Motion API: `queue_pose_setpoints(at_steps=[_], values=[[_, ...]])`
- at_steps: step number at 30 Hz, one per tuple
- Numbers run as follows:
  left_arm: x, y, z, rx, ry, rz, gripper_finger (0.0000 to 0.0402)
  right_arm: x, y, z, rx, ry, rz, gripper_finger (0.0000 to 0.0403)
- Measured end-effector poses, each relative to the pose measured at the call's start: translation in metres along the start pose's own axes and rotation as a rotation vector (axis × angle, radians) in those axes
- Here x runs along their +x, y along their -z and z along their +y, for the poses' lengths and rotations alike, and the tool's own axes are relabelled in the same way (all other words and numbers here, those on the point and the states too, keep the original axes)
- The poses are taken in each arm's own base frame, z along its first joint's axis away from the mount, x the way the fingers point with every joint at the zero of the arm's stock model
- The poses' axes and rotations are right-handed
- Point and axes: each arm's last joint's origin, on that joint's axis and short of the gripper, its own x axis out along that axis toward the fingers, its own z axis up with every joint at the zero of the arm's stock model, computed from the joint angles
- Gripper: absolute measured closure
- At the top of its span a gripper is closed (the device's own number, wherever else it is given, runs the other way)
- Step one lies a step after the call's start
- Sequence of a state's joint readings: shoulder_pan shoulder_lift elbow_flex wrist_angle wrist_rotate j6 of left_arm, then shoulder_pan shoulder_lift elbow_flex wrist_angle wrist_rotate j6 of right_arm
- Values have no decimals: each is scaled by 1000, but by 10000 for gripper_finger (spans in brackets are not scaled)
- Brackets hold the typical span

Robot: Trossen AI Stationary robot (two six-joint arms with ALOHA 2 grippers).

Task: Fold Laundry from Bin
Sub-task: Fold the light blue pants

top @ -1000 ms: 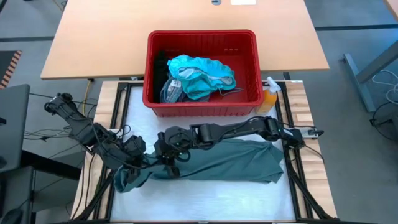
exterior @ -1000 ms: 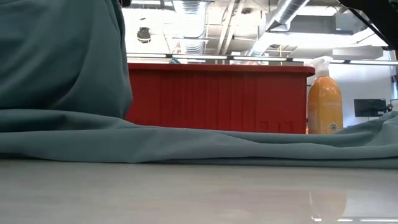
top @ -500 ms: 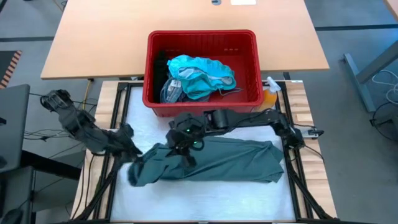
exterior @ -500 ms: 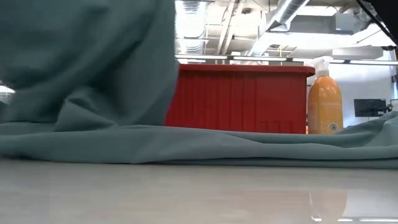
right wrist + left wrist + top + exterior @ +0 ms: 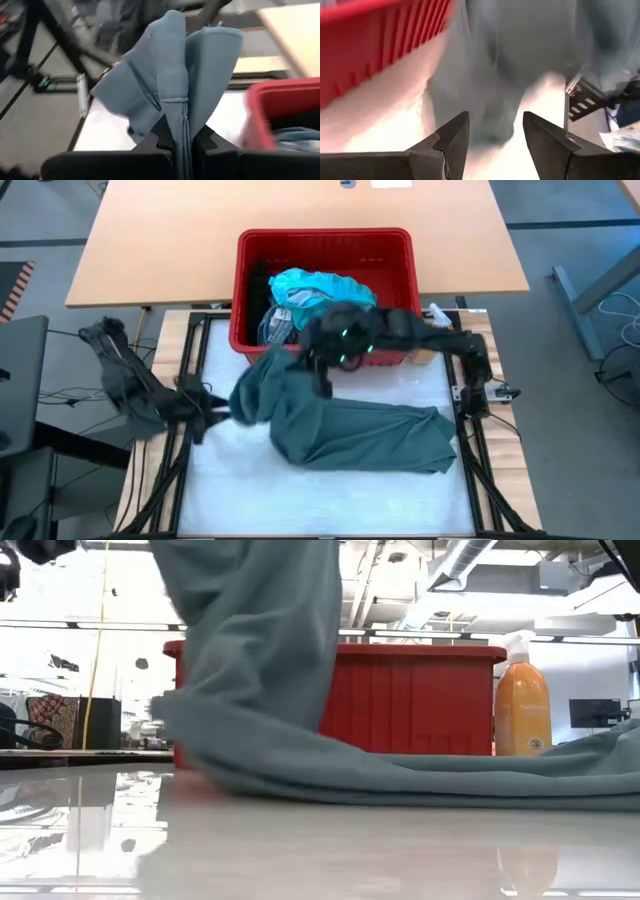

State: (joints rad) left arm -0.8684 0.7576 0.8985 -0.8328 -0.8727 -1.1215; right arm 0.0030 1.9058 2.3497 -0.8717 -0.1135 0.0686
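Right gripper fingers clamped on a bunched fold of the grey-green garment, soft matte knit with a stitched hem puckering just above the fingertips; the lifted end hangs as a draped column, the rest lies crumpled flat on the white table. Left gripper fingers apart, nothing between them, garment just ahead. Red bin, rigid ribbed plastic, holds a rumpled teal garment just behind the right gripper's fingers.
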Motion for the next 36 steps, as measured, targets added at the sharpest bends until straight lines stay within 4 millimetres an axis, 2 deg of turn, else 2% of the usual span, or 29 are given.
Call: queue_pose_setpoints(at_steps=[5,8,11,17,24,28,31,36], values=[[24,57,11,-130,11,-71,227,-27,-9,-18,21,81,-51,365],[41,88,6,-244,101,-184,227,-28,-10,-28,18,95,-58,365],[61,103,-8,-256,190,-299,229,-21,-11,-29,-6,58,-78,365],[119,110,-31,-168,195,-404,240,-14,-19,-25,-76,-13,-166,365],[215,108,-57,-131,92,-401,256,-19,-23,-23,-127,-100,-205,365],[260,105,-70,-131,-16,-457,272,-18,-22,-20,-155,-111,-199,365],[283,110,-79,-61,-78,-444,288,-21,-23,-21,-170,-104,-209,365],[300,115,-84,40,-357,-535,322,-34,-27,-19,-174,-148,-230,365]])
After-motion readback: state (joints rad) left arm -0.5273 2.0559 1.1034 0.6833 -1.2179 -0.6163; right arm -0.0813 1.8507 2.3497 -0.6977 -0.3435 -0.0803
